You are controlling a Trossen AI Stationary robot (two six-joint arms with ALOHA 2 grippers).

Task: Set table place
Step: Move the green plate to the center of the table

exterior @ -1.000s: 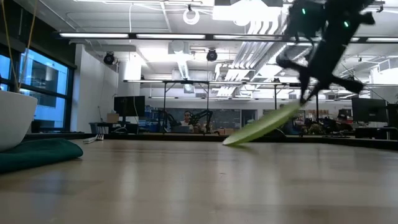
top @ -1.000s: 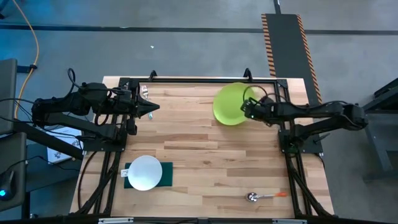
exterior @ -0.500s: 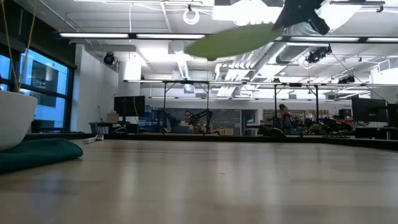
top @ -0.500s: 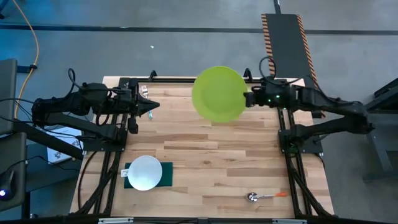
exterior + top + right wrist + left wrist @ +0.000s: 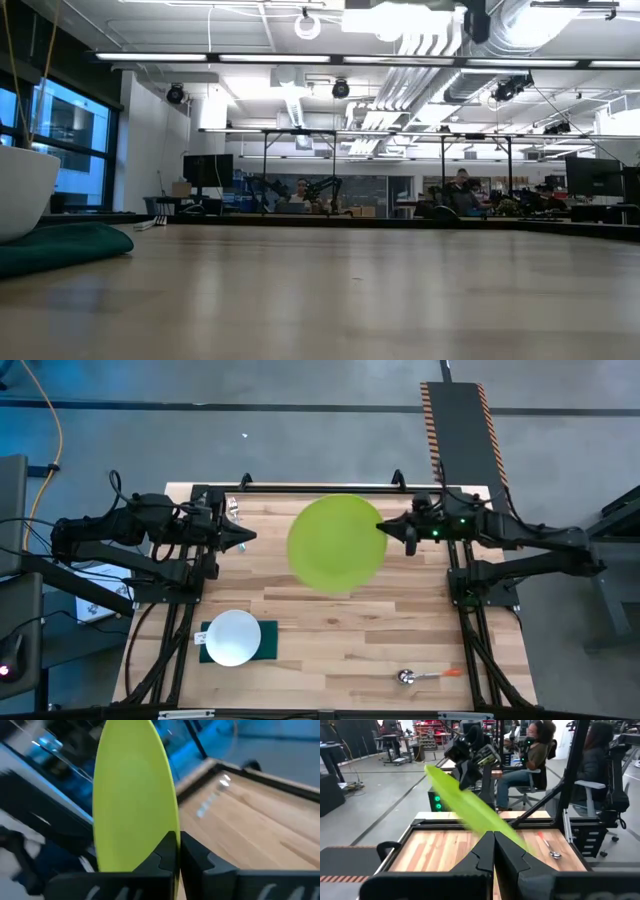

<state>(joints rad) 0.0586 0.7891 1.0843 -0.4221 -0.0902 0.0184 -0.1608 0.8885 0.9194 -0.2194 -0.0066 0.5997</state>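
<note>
Grey workshop floor surrounds the tabletop (image 5: 330,620), a light butcher-block plank surface edged by a thin black frame, with desks and seated people visible in the room beyond it.

Seen from overhead, the right gripper (image 5: 386,530) sits toward two o'clock of the tabletop and carries a lime-green plate (image 5: 335,545) well clear of the wood. Its jaws are pinched on the plate's rim, as the right wrist view shows, with the plate (image 5: 135,795) rising edge-on from between them. The grip takes only one edge, so my main worry is that the plate pivots or slips out during the swing. A fast move or a tilted release could let it drop, clatter and slide off the spot meant for it. It could also swing toward the left gripper (image 5: 247,536), which waits near ten o'clock with its jaws pressed together.

Near seven o'clock a white bowl (image 5: 233,637) sits on a dark green cloth (image 5: 266,640). A low approach there could knock the bowl. A spoon with an orange handle (image 5: 428,675) lies near five o'clock, well apart from both.

The plate looks round, smooth, thin and shallow, a uniform bright green, probably light plastic, so it would slide easily on the wood.
</note>
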